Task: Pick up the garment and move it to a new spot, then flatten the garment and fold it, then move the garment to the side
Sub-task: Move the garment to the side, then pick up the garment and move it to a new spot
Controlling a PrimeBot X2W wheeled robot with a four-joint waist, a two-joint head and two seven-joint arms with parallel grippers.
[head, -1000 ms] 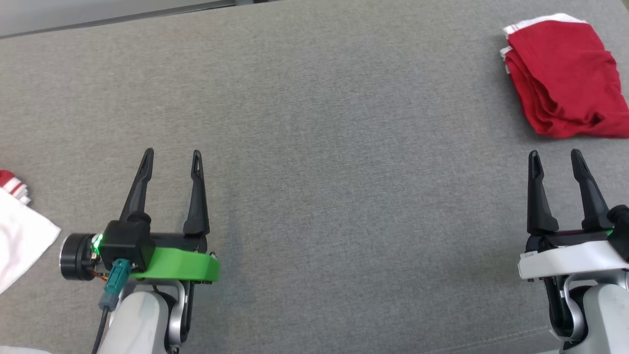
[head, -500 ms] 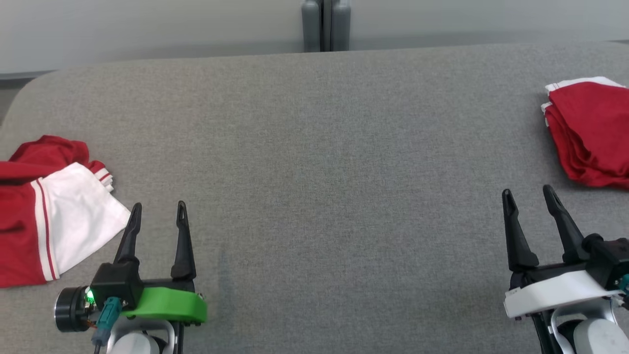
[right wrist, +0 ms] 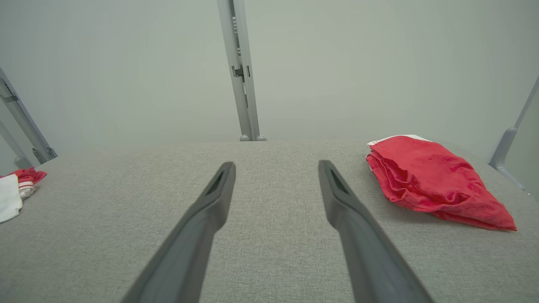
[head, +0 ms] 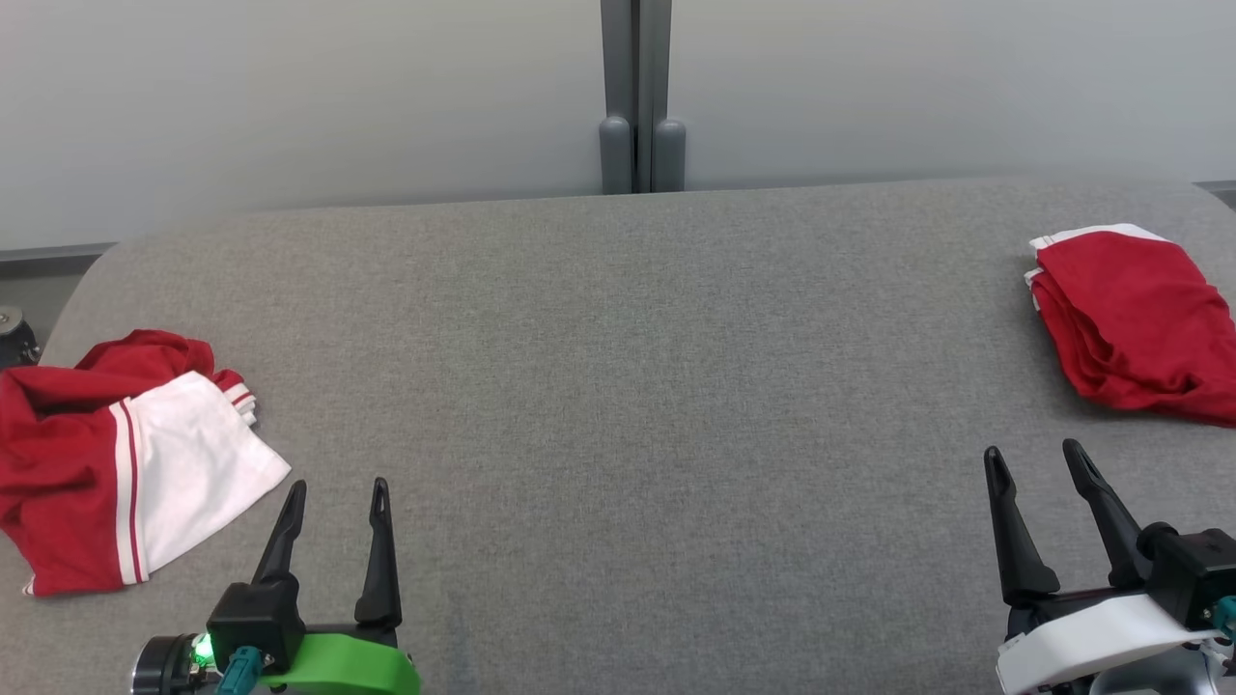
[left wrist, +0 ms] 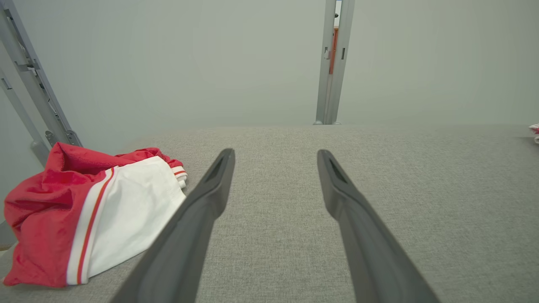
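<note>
Garment (head: 126, 473), possibly shorts, left edge cropped

The left jaws were two long, tapering black fingers (head: 379, 555), each slotted near its tip; they rose from a bright green bracket (head: 348, 668); a black block (head: 253, 618) beside it carried a lit green lamp (head: 201, 659) and a teal plug (head: 238, 664); the right jaws matched, mounted on a white bracket (head: 1091, 642), with a second black block (head: 1188, 574) and a second teal plug (head: 1227, 611).
</note>
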